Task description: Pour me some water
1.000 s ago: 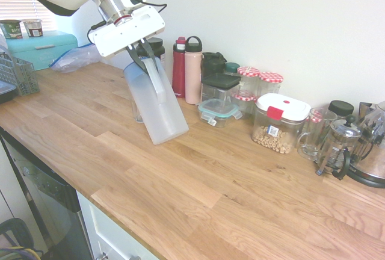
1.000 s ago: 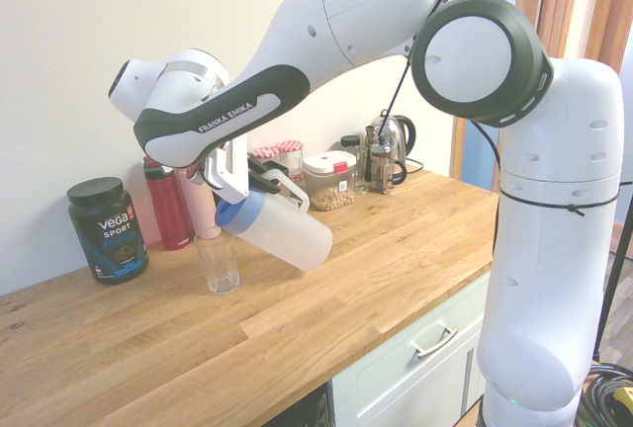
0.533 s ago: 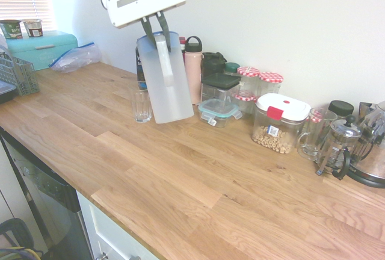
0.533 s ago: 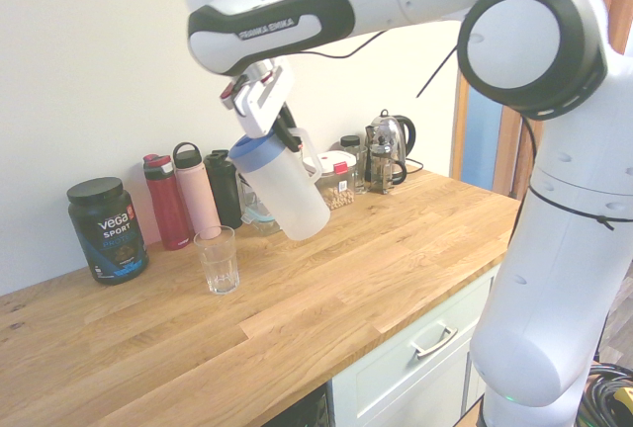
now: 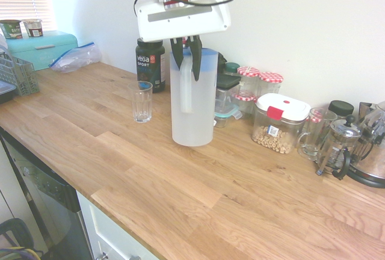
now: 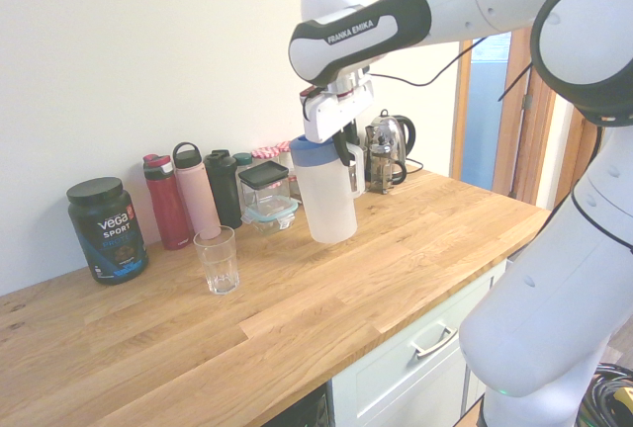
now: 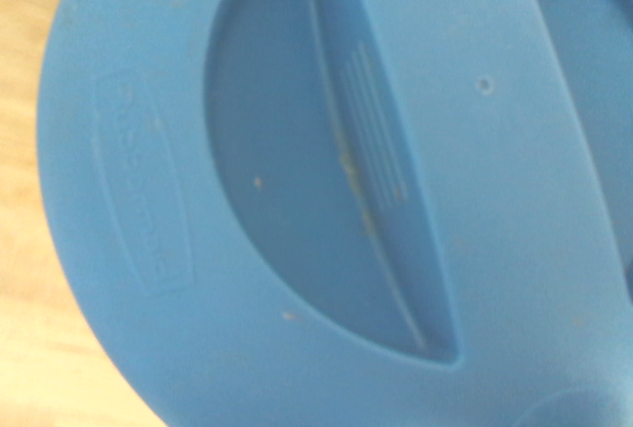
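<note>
Jaws (image 5: 186,58) clamped on pitcher (image 5: 194,106) hdl; tub (image 5: 150,66) w/ "vega SPORT" lbl nr glass (image 5: 142,102).

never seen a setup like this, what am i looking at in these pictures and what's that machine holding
The machine is a white robot arm with a two-finger gripper. Two pictures come from cameras outside it, facing it from opposite sides; the third comes from a camera on its wrist, looking down at the blue plastic lid.

The gripper is closed on the handle of a tall frosted plastic pitcher, which is upright. Whether its base touches the wooden counter is hard to tell.

On the counter stands a clear drinking glass. Behind are a black tub with a "Vega Sport" label, red and pink bottles, a white-lidded container and a glass French press.
</note>
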Motion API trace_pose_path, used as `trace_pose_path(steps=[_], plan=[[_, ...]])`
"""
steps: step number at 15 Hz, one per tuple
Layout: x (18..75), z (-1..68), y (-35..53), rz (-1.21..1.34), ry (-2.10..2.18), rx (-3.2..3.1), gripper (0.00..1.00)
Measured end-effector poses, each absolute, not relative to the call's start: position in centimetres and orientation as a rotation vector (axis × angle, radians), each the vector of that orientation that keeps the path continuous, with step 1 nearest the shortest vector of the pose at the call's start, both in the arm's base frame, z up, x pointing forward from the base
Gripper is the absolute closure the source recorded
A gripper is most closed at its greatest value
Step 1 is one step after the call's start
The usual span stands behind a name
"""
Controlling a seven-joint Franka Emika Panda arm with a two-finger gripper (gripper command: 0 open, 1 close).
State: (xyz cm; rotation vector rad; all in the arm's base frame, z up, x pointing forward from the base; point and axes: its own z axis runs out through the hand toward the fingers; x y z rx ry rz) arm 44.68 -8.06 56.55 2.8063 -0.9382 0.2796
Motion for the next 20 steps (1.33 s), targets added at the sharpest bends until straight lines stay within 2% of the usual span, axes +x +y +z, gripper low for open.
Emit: trace_pose_path(steps=[8, 17, 18, 20], plan=[[44.0, 52.6, -13.4, 0.628, -1.366, 2.749, 1.00], [43.1, 51.1, -13.9, 0.483, -1.365, 2.700, 1.00], [43.1, 51.0, -13.9, 0.475, -1.366, 2.700, 0.00], [43.0, 50.7, -13.9, 0.455, -1.381, 2.696, 0.00]])
